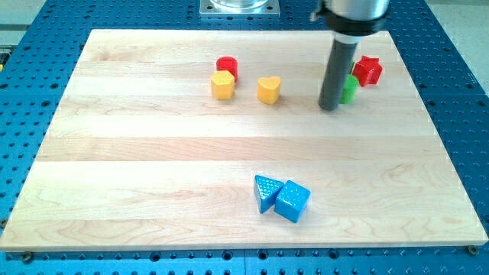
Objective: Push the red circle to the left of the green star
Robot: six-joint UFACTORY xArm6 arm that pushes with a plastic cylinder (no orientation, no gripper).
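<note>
The red circle (pixel 227 66) sits on the wooden board (pixel 153 153) at the upper middle, touching the yellow hexagon-like block (pixel 222 85) just below it. The green block (pixel 349 88), largely hidden behind my rod, lies at the upper right; its shape looks round. My tip (pixel 329 107) rests on the board right against the green block's left side. The red circle is far to the left of my tip.
A red star-like block (pixel 368 70) lies just up and right of the green block. A yellow heart (pixel 268 89) sits between the yellow hexagon and my tip. A blue triangle (pixel 266 192) and blue cube (pixel 292 201) touch each other at the lower middle.
</note>
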